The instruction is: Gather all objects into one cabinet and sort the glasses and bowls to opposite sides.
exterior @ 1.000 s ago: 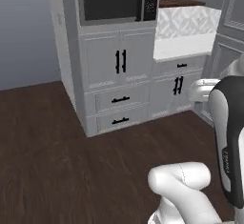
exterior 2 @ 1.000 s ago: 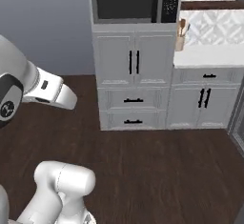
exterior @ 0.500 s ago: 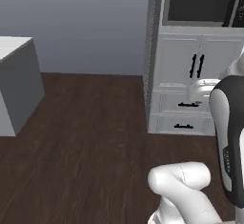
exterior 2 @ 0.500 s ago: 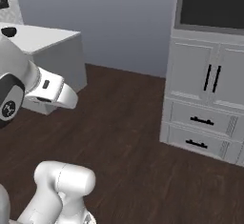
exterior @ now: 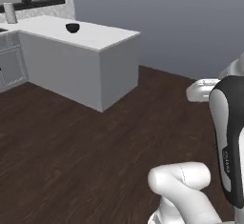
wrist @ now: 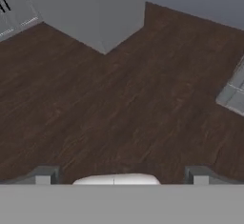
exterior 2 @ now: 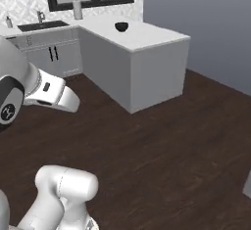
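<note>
My gripper (wrist: pixel 120 174) hangs over dark wood floor (wrist: pixel 119 99); its fingertips (wrist: pixel 44 175) stand far apart with nothing between them, so it is open. A small dark bowl (exterior: pixel 72 27) (exterior 2: pixel 121 27) sits on the white counter peninsula (exterior: pixel 102 39) (exterior 2: pixel 152 38); at this distance I cannot tell whether it is the reddish-brown one. The beige cups, the red mug and the wide grey wall cabinet are out of view.
The peninsula juts out over the floor, its corner ahead in the hand view (wrist: pixel 107 25). Behind it lie a sink (exterior 2: pixel 41 26), a grey canister (exterior 2: pixel 77 10) (exterior: pixel 9 13) and base cabinets with black handles (exterior 2: pixel 53 53). A grey cabinet corner (wrist: pixel 233 94) stands at the right.
The whole picture has swung: the base has turned left. The oven tower and its drawers have left the views, and the counter peninsula with the sink has come in.
</note>
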Controlling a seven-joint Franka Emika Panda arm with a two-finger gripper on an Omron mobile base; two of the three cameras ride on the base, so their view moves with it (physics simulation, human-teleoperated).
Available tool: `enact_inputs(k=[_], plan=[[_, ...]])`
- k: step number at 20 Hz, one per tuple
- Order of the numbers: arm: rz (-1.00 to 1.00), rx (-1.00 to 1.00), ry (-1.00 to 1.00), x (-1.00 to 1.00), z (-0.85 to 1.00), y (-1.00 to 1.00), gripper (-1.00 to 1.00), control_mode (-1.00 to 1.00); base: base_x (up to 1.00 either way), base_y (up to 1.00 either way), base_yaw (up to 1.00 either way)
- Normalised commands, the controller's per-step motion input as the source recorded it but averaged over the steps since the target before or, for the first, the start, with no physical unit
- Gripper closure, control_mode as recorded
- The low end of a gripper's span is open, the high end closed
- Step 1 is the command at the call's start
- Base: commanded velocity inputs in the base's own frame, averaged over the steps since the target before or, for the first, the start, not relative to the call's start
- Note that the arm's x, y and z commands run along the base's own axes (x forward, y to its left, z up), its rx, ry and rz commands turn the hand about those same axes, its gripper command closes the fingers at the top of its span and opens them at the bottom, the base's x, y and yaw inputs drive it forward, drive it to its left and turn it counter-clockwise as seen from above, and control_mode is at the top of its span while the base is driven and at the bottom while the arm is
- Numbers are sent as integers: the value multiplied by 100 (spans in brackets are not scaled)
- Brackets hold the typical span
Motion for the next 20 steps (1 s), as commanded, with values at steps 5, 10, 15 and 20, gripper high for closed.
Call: enact_inputs(k=[5,10,15,20], plan=[[0,0,0,0,0,0,-100,100,29,-20,86],[0,0,0,0,0,0,-100,100,32,-22,85],[0,0,0,0,0,0,-100,100,37,-48,65],[0,0,0,0,0,0,-100,100,96,-56,46]])
